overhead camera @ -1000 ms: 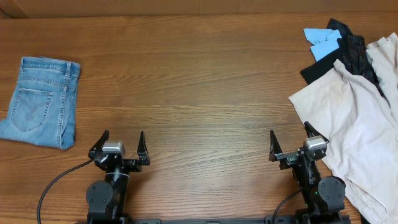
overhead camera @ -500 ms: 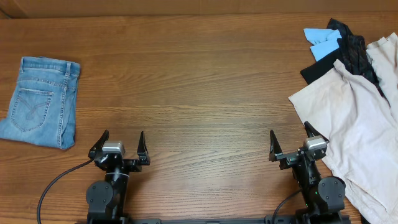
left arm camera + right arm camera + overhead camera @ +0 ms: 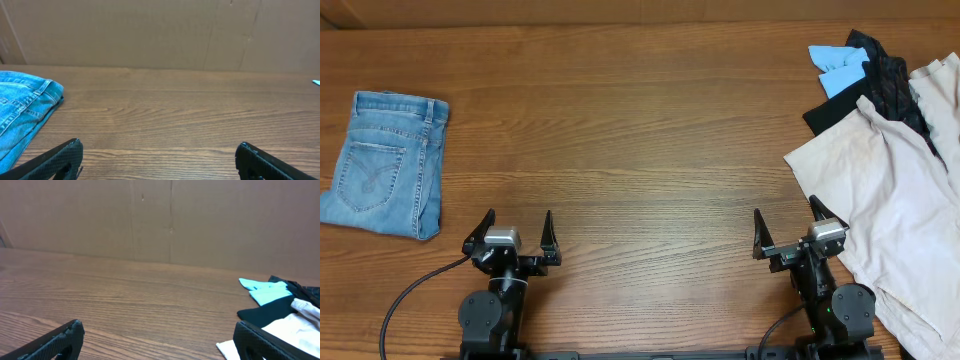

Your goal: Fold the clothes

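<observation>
The beige khaki shorts (image 3: 895, 205) lie spread and rumpled at the right edge of the table, partly out of the overhead view. Their pale corner shows in the right wrist view (image 3: 295, 330). My right gripper (image 3: 786, 222) is open and empty near the front edge, its right finger just beside the shorts' left edge. It also shows open in the right wrist view (image 3: 157, 330). My left gripper (image 3: 513, 226) is open and empty at the front left, far from the shorts. In the left wrist view (image 3: 159, 152) only bare wood lies between its fingers.
Folded light-blue denim shorts (image 3: 385, 163) lie at the far left, also in the left wrist view (image 3: 22, 107). A heap of black (image 3: 875, 80) and sky-blue (image 3: 840, 68) garments sits at the back right, under the beige cloth. A cardboard wall (image 3: 200, 220) backs the table.
</observation>
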Available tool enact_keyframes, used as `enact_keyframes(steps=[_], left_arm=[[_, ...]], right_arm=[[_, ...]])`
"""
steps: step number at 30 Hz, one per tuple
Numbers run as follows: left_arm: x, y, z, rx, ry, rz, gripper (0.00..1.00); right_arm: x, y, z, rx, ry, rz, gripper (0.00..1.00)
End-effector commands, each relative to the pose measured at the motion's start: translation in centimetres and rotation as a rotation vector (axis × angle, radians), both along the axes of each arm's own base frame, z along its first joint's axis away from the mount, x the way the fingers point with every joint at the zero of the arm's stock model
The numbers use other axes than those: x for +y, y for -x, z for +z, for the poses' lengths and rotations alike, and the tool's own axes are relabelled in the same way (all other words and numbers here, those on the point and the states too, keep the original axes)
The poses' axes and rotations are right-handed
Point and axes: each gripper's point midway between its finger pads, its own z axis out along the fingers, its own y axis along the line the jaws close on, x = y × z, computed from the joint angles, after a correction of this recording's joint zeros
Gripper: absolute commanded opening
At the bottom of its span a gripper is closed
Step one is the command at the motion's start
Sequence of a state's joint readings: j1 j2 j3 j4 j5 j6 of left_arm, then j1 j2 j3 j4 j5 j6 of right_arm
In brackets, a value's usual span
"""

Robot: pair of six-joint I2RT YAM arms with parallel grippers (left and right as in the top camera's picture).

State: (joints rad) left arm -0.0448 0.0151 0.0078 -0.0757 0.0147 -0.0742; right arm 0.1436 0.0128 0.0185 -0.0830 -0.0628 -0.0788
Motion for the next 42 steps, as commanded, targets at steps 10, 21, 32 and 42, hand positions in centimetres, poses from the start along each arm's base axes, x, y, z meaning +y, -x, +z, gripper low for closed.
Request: enact_keyframes(steps=[10, 21, 32, 42], left_arm=[[-0.03, 0.03, 0.11, -0.009, -0.013, -0.006, 1.0], [-0.04, 0.04, 0.1, -0.009, -0.013, -0.006, 1.0], [-0.02, 0.03, 0.07, -0.008, -0.013, -0.005, 1.0], [-0.84, 0.13, 0.35, -0.008, 0.043, -0.049, 1.0]], right_arm=[[-0.28, -0.06, -0.2, -0.004, 0.0, -0.014, 1.0], [-0.28, -0.06, -0.2, -0.004, 0.0, -0.014, 1.0], [-0.31, -0.08, -0.3, 0.002, -0.003, -0.016, 1.0], [-0.26, -0.28, -1.18, 0.071, -0.132, -0.021, 1.0]])
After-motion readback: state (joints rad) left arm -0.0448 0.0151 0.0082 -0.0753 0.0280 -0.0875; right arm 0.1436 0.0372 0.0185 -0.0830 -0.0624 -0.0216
